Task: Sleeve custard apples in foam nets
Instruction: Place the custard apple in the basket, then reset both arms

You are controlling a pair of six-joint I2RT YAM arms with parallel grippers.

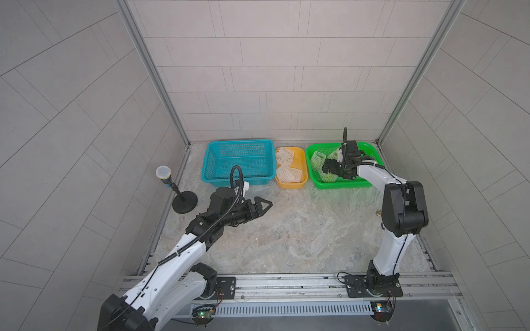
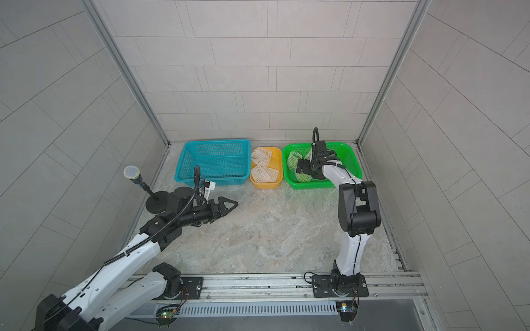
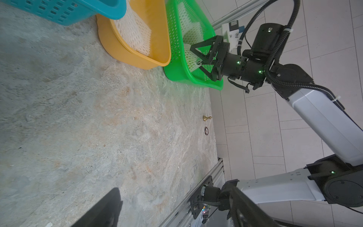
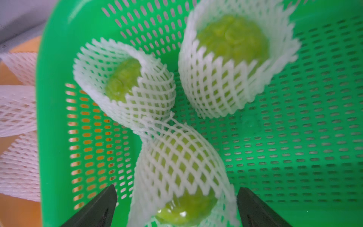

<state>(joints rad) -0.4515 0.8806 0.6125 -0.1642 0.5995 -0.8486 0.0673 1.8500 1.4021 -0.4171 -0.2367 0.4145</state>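
Your right gripper (image 4: pixel 176 187) is holding its fingers (image 4: pixel 102 204) spread wide, gripping nothing, either side of one netted custard apple (image 4: pixel 186 210). All three custard apples (image 4: pixel 231 39) are sitting in foam nets (image 4: pixel 216 94) inside the green basket (image 4: pixel 294 137), far right. Your left gripper (image 1: pixel 262 207) is hanging open and empty near the blue basket (image 1: pixel 238 142).

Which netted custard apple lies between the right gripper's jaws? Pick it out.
The custard apple nearest the green basket's front wall, flanked by the open right gripper; the other two lie farther back, outside the jaws.
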